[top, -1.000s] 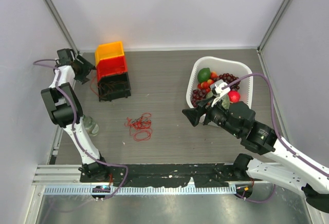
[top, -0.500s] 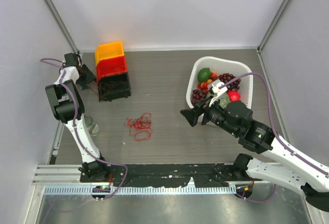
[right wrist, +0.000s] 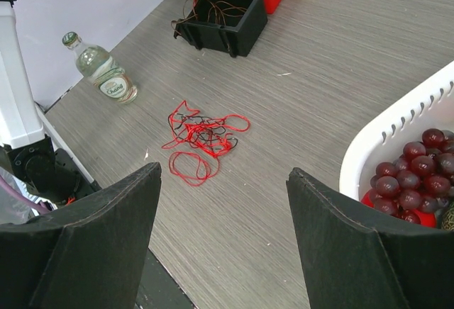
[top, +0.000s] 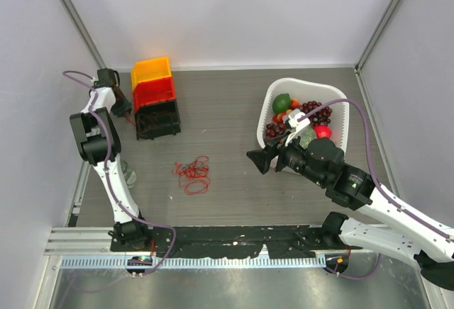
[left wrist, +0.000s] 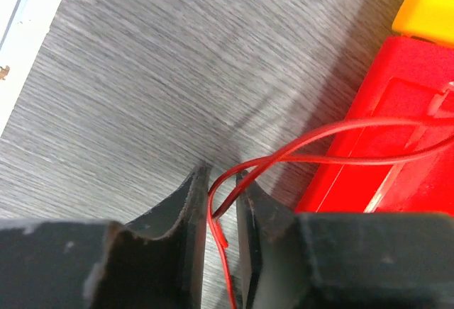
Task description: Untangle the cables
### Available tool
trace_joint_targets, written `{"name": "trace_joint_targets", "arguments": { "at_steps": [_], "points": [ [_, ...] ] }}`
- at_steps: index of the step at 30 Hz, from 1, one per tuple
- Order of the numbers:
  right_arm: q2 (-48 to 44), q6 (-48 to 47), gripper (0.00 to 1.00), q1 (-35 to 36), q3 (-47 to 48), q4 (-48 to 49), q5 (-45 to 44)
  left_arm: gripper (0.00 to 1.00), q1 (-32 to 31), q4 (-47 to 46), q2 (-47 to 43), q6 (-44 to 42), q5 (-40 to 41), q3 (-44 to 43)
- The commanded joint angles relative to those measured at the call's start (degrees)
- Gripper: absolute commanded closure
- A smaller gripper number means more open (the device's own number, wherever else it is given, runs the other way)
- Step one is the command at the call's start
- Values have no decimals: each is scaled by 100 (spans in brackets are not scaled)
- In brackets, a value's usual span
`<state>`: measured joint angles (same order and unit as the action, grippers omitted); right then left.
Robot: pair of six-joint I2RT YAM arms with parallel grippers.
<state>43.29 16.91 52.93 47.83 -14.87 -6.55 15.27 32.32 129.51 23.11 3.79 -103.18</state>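
Observation:
The cables (top: 193, 174) lie as a small loose tangle of thin red wires with a dark strand on the table's left centre, and show in the right wrist view (right wrist: 202, 135). My right gripper (top: 257, 160) is open and empty, hovering right of the tangle (right wrist: 223, 173). My left gripper (top: 120, 103) is at the far left beside the stacked bins. Its jaws stand close together (left wrist: 221, 178) with a looped red wire (left wrist: 319, 135) between them, running to the red bin (left wrist: 411, 110).
Yellow (top: 150, 71), red (top: 154, 93) and black (top: 157, 119) bins sit in a row at the back left; the black one holds more wires (right wrist: 223, 11). A white basket (top: 284, 89) of fruit stands at the right. A glass bottle (top: 126, 174) lies by the left arm.
My left gripper has moved down toward the table and closed in on the red wire. My right gripper has drifted slightly left. The tangle has not moved.

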Motion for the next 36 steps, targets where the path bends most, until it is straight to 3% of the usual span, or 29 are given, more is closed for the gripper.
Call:
{"name": "trace_joint_targets", "arguments": {
  "at_steps": [1, 4, 5, 11, 18, 25, 36],
  "points": [
    [57, 58, 23, -2, 121, 310, 31, 82, -41, -269, -101, -184, 192, 113],
    [39, 93, 23, -2, 121, 353, 39, 99, -41, -375, -312, -219, 279, 219],
    [48, 102, 23, -2, 121, 362, 48, 100, -59, -401, -408, -254, 315, 254],
    [13, 199, 23, -2, 112, 371, 75, 100, -77, -594, -1137, -369, 728, 605],
    [-22, 269, 23, -2, 112, 389, 118, 100, -217, -762, -1824, -325, 509, 782],
    [-31, 287, 23, -2, 86, 424, 136, 100, -568, -1218, -1877, 79, 122, 799],
    [-31, 208, 23, -2, 77, 327, 22, 100, -1333, -2274, -1482, 53, 482, 580]
  ]
}}
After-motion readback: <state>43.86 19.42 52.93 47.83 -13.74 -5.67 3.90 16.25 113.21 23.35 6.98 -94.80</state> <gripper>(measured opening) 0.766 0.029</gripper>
